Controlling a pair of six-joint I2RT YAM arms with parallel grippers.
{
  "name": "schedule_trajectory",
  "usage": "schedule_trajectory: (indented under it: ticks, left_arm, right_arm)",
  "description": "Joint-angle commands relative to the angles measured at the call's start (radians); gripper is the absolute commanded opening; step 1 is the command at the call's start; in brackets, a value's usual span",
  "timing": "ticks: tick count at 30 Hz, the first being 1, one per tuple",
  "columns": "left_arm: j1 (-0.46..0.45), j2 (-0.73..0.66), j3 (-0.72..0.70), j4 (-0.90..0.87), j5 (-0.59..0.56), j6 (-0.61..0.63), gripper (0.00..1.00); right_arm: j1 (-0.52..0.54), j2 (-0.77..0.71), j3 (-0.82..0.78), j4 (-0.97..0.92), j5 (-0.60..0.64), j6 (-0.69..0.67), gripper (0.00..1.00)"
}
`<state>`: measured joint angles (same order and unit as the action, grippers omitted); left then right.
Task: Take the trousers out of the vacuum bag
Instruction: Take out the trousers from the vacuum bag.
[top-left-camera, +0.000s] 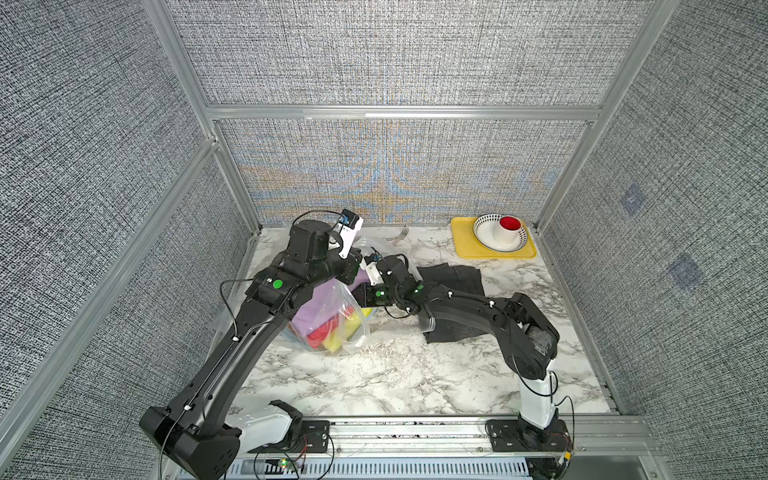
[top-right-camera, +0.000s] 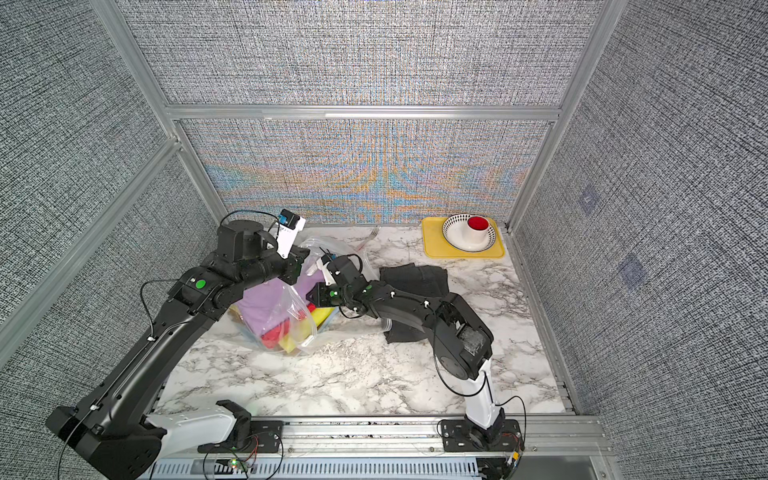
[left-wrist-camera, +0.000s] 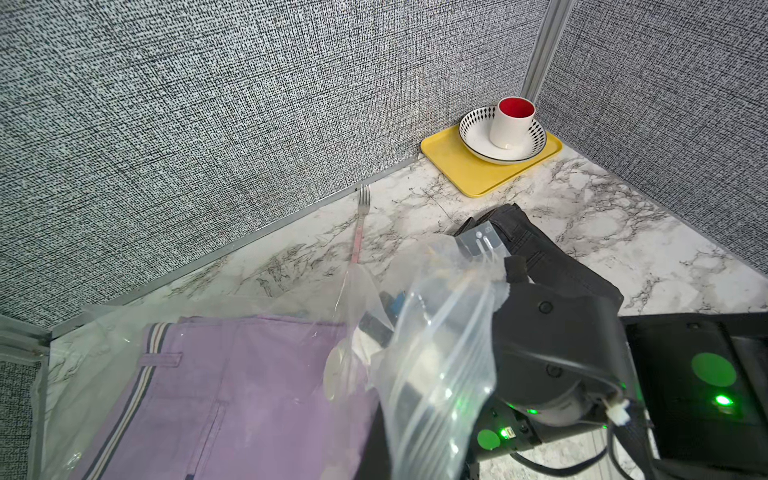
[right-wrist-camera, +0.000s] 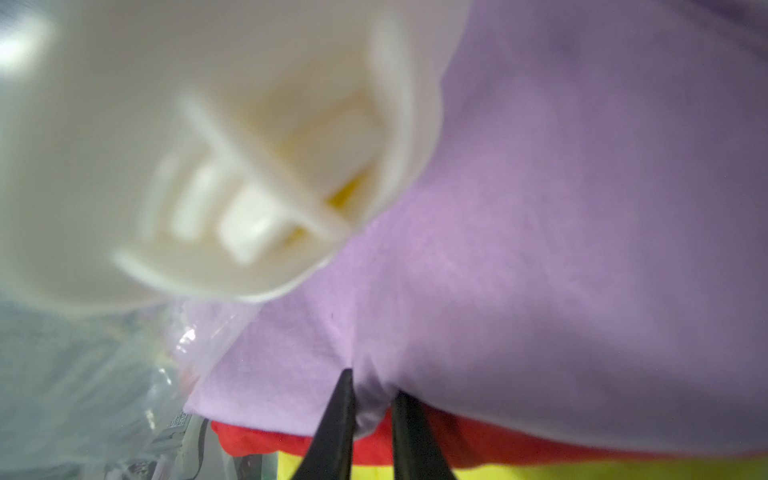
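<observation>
The vacuum bag lies at the middle left of the table, its mouth lifted. Inside it the lilac trousers lie on top of the red trousers and the yellow trousers. My left gripper is shut on the bag's upper plastic edge; its jaws are hidden behind that plastic. My right gripper reaches into the bag and is shut on a fold of the lilac trousers, just below the white valve. The dark grey trousers lie outside, under my right arm.
A yellow tray at the back right corner carries a patterned bowl and a white cup with a red inside. A fork lies by the back wall behind the bag. Panel walls close three sides.
</observation>
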<state>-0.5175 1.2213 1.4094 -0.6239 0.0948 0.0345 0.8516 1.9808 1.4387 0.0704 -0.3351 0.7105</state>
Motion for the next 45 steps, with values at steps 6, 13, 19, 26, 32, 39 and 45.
schedule_trajectory:
  ticks: [6,13,19,26,32,39,45]
  left_arm:
    - [0.000,-0.002,-0.027,0.081,-0.035,0.005,0.00]
    - [0.001,0.001,-0.032,0.096,-0.081,0.011,0.00]
    - [0.000,-0.025,-0.047,0.101,-0.152,0.038,0.00]
    - [0.001,-0.030,-0.054,0.096,-0.183,0.050,0.00]
    - [0.001,-0.014,-0.047,0.095,-0.173,0.047,0.00]
    - [0.001,0.002,-0.037,0.089,-0.149,0.049,0.00]
    - [0.001,0.017,-0.020,0.082,-0.142,0.048,0.00]
  right_arm:
    - [0.012,-0.074,0.004,-0.073,0.094,-0.070,0.00]
    - [0.020,-0.169,-0.004,-0.143,0.179,-0.104,0.00]
    - [0.023,-0.253,-0.035,-0.183,0.208,-0.118,0.00]
    - [0.027,-0.367,-0.173,-0.200,0.271,-0.110,0.00]
    - [0.026,-0.385,-0.299,-0.169,0.271,-0.071,0.00]
    - [0.026,-0.397,-0.364,-0.085,0.234,-0.023,0.23]
    - [0.028,-0.412,-0.394,-0.022,0.163,0.028,0.63]
